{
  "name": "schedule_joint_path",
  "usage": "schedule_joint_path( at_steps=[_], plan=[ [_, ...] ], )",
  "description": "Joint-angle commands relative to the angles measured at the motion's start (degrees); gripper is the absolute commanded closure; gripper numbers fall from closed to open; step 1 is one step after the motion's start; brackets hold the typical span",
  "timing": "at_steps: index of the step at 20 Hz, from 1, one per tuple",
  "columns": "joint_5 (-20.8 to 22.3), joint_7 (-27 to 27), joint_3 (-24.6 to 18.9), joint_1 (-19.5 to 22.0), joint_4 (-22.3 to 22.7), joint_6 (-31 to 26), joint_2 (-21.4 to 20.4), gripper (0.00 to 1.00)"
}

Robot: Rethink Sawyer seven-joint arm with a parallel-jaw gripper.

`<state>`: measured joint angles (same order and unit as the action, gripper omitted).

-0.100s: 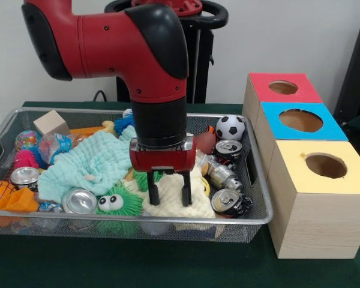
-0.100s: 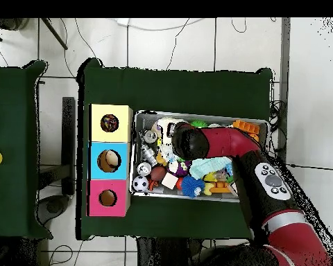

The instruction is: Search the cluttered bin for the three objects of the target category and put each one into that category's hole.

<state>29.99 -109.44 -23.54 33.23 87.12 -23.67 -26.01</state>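
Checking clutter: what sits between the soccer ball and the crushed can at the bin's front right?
Front view: two more metal cans between the black-and-white soccer ball and that can.

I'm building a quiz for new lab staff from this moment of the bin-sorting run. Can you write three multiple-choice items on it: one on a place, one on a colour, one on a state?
1. Where does the end effector hang?
A. Over the yellow box
B. Over the pale yellow cloth in the wire bin
C. Beside the wooden block

2. What colour is the top of the middle box?
A. Blue
B. Green
C. White

3. How do the end effector's fingers stand?
A. Shut on a can
B. Shut on the soccer ball
C. Apart, holding nothing

Key: 1 B, the front view shows it above the pale yellow cloth inside the wire bin. 2 A, the blue top lies between the red and yellow ones. 3 C, a gap shows between the fingers, nothing in it.
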Motion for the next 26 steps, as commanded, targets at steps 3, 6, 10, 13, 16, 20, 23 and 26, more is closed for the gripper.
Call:
schedule_joint_path(
  at_steps=[3, 6, 10, 13, 16, 20, 23, 26],
  plan=[
    [6.2, 0.8, 0.3, -0.4, 3.9, 7.5, 3.3, 1.00],
    [5.8, 1.3, 0.1, -1.1, 4.7, 5.0, 1.7, 1.00],
    [3.0, 0.8, -0.5, -1.9, 7.2, 0.4, -4.3, 1.00],
    [-0.7, 2.4, -2.1, -1.7, 8.9, -6.2, -10.9, 1.00],
    [-3.6, 5.0, -3.7, -0.3, 10.1, -11.1, -16.4, 1.00],
    [-7.2, 7.8, -5.0, 1.0, 10.6, -17.6, -22.7, 1.00],
    [-9.4, 9.1, -5.7, 1.4, 9.3, -22.8, -24.7, 1.00],
    [-10.1, 9.5, -6.0, 1.1, 6.9, -26.3, -25.1, 1.00]
  ],
)
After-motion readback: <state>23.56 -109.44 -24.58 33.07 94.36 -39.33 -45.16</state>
